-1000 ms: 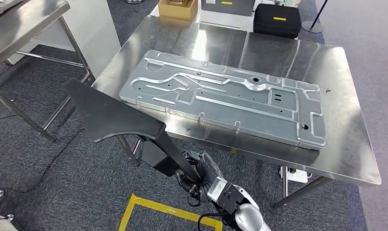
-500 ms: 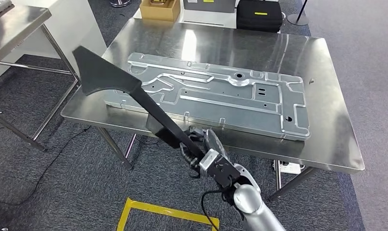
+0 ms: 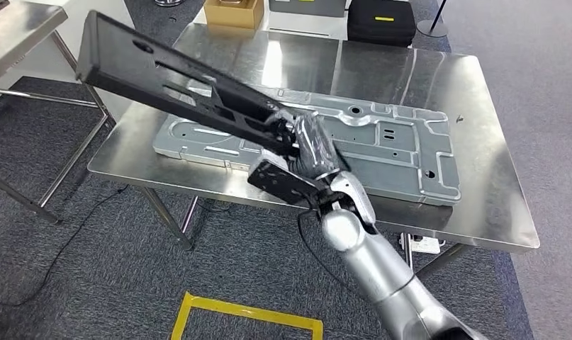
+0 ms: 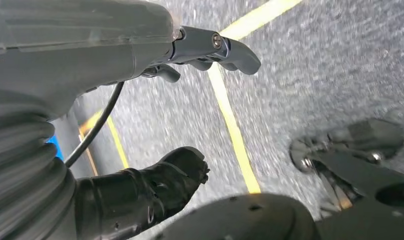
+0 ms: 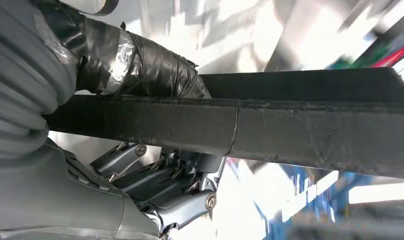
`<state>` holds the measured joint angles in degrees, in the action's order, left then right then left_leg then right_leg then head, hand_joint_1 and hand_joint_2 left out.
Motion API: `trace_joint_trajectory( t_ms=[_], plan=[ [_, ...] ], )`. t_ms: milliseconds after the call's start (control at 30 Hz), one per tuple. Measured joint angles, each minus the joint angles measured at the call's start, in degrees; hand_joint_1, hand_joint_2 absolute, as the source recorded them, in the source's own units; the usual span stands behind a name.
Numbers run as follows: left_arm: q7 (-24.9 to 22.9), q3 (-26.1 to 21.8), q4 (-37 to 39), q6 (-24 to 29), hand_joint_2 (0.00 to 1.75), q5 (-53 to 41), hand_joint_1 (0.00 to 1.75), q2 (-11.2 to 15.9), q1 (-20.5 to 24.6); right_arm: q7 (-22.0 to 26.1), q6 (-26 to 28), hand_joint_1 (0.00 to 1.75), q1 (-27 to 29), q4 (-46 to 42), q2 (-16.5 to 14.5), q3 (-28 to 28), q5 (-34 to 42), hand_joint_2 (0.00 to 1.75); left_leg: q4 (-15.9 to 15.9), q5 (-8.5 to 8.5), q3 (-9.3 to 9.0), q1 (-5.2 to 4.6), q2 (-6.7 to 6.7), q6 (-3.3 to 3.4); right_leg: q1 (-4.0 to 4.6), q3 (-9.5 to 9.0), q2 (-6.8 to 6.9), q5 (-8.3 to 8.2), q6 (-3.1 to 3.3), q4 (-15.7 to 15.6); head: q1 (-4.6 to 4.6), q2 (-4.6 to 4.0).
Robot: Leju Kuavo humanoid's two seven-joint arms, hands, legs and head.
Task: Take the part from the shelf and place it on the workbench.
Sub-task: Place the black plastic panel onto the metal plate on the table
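Aloft — right hand [image 3: 307, 145] gripping black part [image 3: 176, 85].

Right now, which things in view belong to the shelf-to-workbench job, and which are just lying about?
Part of the job:
- black part, held above the bench
- right hand, gripping the part
- steel workbench

Just lying about:
- grey stamped metal panel on the workbench
- cardboard box beyond it
- black case beyond it
- yellow floor tape

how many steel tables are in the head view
2: the workbench in the middle, bearing the metal plate, and a second steel table whose corner shows at the upper left. Others may lie outside the picture.
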<state>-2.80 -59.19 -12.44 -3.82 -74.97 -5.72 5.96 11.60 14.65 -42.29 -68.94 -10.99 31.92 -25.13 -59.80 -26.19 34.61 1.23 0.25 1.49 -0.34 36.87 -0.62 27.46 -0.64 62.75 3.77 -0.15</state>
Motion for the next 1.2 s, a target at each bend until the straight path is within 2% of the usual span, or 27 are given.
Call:
trace_joint_trajectory(
  t_ms=[100, 133, 167, 200, 267, 300, 333, 400, 467, 500, 533, 600, 633, 667, 700, 767, 833, 933, 1000, 1067, 1133, 1167, 1200],
  plan=[
    [-0.83, 1.22, 0.0, -0.41, 1.75, -1.24, 0.0, -0.05, 0.85, -3.43, 4.31, 1.69, -5.3, 4.75, -1.64, 0.68, -10.07, 1.75, 0.07, 0.02, -0.02, -0.02, 0.12, 0.53, -0.07, 5.07, 0.3, 4.57, -0.45, 10.36, 0.01, 0.0],
    [-1.08, 1.61, 0.0, -0.58, 1.75, -1.6, 0.0, -0.07, 1.09, -4.55, 5.35, 1.69, -6.56, 6.45, -2.12, 1.02, -13.09, 1.75, 0.06, -0.02, -0.06, -0.04, 0.14, 0.56, -0.07, 6.56, 0.3, 5.14, -0.47, 13.06, 0.01, 0.0],
    [-1.28, 1.96, 0.0, -0.71, 1.75, -1.91, 0.0, -0.1, 1.31, -5.6, 6.21, 1.69, -7.63, 8.14, -2.55, 1.42, -16.0, 1.75, 0.06, -0.07, -0.13, -0.05, 0.13, 0.58, -0.05, 7.16, 0.3, 4.59, -0.38, 13.75, 0.01, 0.0],
    [-1.5, 2.31, 0.0, -0.79, 1.75, -2.19, 0.0, -0.15, 1.51, -6.58, 6.96, 1.69, -8.69, 9.88, -2.96, 1.89, -18.8, 1.75, 0.05, -0.13, -0.24, -0.08, 0.09, 0.56, -0.01, 6.69, 0.3, 3.01, -0.16, 12.23, 0.01, 0.0],
    [-1.91, 3.07, 0.0, -0.94, 1.75, -2.8, 0.0, -0.45, 1.93, -8.64, 8.64, 1.69, -11.16, 14.19, -3.98, 3.27, -25.57, 1.75, 0.07, -0.3, -0.44, -0.15, 0.06, 0.45, 0.31, 3.46, 0.37, -1.29, 0.7, 4.58, 0.01, 0.0],
    [-2.12, 3.42, 0.0, -1.02, 1.75, -3.09, 0.0, -0.66, 2.17, -9.54, 9.63, 1.69, -12.41, 16.43, -4.5, 4.1, -28.99, 1.75, 0.07, -0.38, -0.44, -0.26, 0.05, 0.3, 0.55, 1.86, 0.46, -2.6, 1.14, 0.95, 0.01, 0.0],
    [-2.29, 3.77, 0.0, -1.09, 1.75, -3.36, 0.0, -0.87, 2.4, -10.3, 10.61, 1.69, -13.5, 18.72, -4.99, 4.97, -32.25, 1.75, 0.14, -0.41, -0.41, -0.28, 0.07, 0.07, 0.8, 0.78, 0.55, -3.2, 1.47, -1.47, 0.0, 0.0],
    [-2.62, 4.32, 0.0, -1.27, 1.75, -3.7, 0.0, -1.13, 2.82, -11.43, 12.06, 1.69, -14.92, 22.87, -5.72, 6.63, -37.29, 1.75, 0.44, -0.39, -0.46, -0.3, 0.15, -0.54, 1.1, 0.14, 0.57, -3.02, 1.79, -2.93, 0.0, 0.0],
    [-2.88, 4.81, 0.0, -1.47, 1.75, -3.91, 0.0, -1.24, 3.09, -12.46, 12.78, 1.69, -15.73, 26.59, -6.26, 8.03, -41.34, 1.75, 0.46, -0.72, -0.52, -0.3, 0.21, -1.13, 0.73, -0.5, 0.5, -3.27, 2.1, -3.92, 0.0, 0.0],
    [-2.97, 4.98, 0.0, -1.56, 1.75, -4.0, 0.0, -1.27, 3.17, -12.94, 13.04, 1.69, -16.07, 28.23, -6.51, 8.6, -43.06, 1.75, -0.51, -1.44, -0.15, -0.34, 0.19, -1.35, 0.54, -0.93, 0.52, -3.42, 2.28, -4.5, -0.08, 0.0],
    [-3.01, 5.12, 0.0, -1.64, 1.75, -4.08, 0.0, -1.28, 3.23, -13.3, 13.25, 1.69, -16.39, 29.7, -6.71, 9.11, -44.49, 1.75, -2.67, -2.68, 0.86, -0.32, 0.13, -1.51, 0.36, -1.32, 0.55, -3.54, 2.43, -4.93, -0.16, 0.0],
    [-3.06, 5.32, 0.0, -1.77, 1.75, -4.2, 0.0, -1.28, 3.28, -13.87, 13.59, 1.69, -16.8, 32.31, -7.05, 9.87, -46.78, 1.75, -9.27, -5.52, 4.15, -0.21, 0.04, -1.79, 0.49, -1.65, 0.57, -3.42, 2.71, -5.08, -0.32, 0.0],
    [-3.1, 5.41, 0.0, -1.81, 1.75, -4.23, 0.0, -1.28, 3.29, -14.13, 13.63, 1.69, -16.86, 33.58, -7.15, 10.14, -47.74, 1.75, -12.07, -6.21, 5.75, -0.13, 0.02, -1.97, 0.52, -1.71, 0.54, -3.32, 2.82, -5.01, -0.33, 0.0],
    [-3.14, 5.5, 0.0, -1.83, 1.75, -4.26, 0.0, -1.28, 3.28, -14.43, 13.54, 1.69, -16.87, 34.97, -7.24, 10.41, -48.76, 1.75, -13.12, -5.82, 6.57, -0.04, 0.01, -2.17, 0.5, -1.75, 0.5, -3.19, 2.83, -4.88, -0.33, 0.0],
    [-3.19, 5.6, 0.0, -1.86, 1.75, -4.28, 0.0, -1.27, 3.27, -14.77, 13.32, 1.69, -16.87, 36.39, -7.3, 10.69, -49.78, 1.75, -12.19, -4.46, 6.45, 0.09, 0.02, -2.36, 0.41, -1.76, 0.42, -3.03, 2.73, -4.66, -0.33, 0.0],
    [-3.29, 5.8, 0.0, -1.94, 1.75, -4.32, 0.0, -1.25, 3.24, -15.52, 12.59, 1.69, -16.88, 38.9, -7.35, 11.13, -51.7, 1.75, -6.07, -0.68, 3.94, 0.44, -0.02, -2.75, 0.13, -1.66, 0.23, -2.45, 2.25, -3.83, -0.32, 0.0],
    [-3.36, 5.95, 0.01, -2.05, 1.75, -4.33, 0.0, -1.29, 3.24, -16.13, 11.69, 1.69, -17.09, 40.7, -7.35, 11.28, -52.8, 1.75, -1.35, 0.9, 1.82, 0.45, -0.28, -2.59, 0.21, -1.17, 0.02, -1.89, 1.64, -2.77, -0.45, 0.0],
    [-3.36, 6.03, 0.02, -2.18, 1.75, -4.33, 0.0, -1.34, 3.28, -16.39, 10.74, 1.69, -17.32, 42.75, -7.21, 11.29, -53.29, 1.75, -0.74, 0.75, 1.63, 0.27, -0.5, -1.43, 0.44, -0.77, -0.16, -1.74, 1.05, -2.39, -0.56, 0.0],
    [-3.36, 6.05, 0.02, -2.23, 1.75, -4.33, 0.0, -1.34, 3.26, -16.38, 10.58, 1.69, -17.39, 43.59, -7.03, 11.29, -53.42, 1.75, -0.53, 0.88, 1.5, 0.33, -0.4, -0.69, 0.27, -0.22, -0.01, -0.72, 0.57, -1.03, -0.51, 0.0],
    [-3.36, 6.07, 0.02, -2.26, 1.75, -4.32, 0.0, -1.34, 3.28, -16.38, 10.38, 1.69, -17.53, 44.22, -6.93, 11.29, -53.46, 1.75, -0.4, 0.89, 1.38, 0.37, -0.26, -0.12, 0.07, 2.22, 0.17, 2.17, 0.07, 4.23, -0.46, 0.0],
    [-3.36, 6.08, 0.02, -2.32, 1.75, -4.24, 0.0, -1.34, 3.27, -16.38, 9.5, 1.69, -17.61, 44.87, -6.85, 11.29, -53.26, 1.75, -0.4, 0.82, 1.37, 0.27, -0.16, 0.12, -0.01, 5.86, 0.26, 4.89, -0.17, 11.41, -0.46, 0.0],
    [-3.36, 6.08, 0.02, -2.36, 1.75, -4.13, 0.0, -1.34, 3.26, -16.35, 8.82, 1.69, -17.61, 45.19, -6.76, 11.29, -52.97, 1.75, -0.4, 0.79, 1.34, 0.23, -0.15, 0.18, -0.03, 6.99, 0.27, 5.05, -0.17, 13.33, -0.45, 0.0],
    [-3.35, 6.08, 0.02, -2.4, 1.75, -3.99, 0.0, -1.34, 3.24, -16.29, 8.12, 1.69, -17.62, 45.48, -6.64, 11.29, -52.52, 1.75, -0.41, 0.76, 1.29, 0.19, -0.17, 0.2, -0.01, 7.14, 0.28, 4.14, -0.05, 13.22, -0.45, 0.0]
  ],
)
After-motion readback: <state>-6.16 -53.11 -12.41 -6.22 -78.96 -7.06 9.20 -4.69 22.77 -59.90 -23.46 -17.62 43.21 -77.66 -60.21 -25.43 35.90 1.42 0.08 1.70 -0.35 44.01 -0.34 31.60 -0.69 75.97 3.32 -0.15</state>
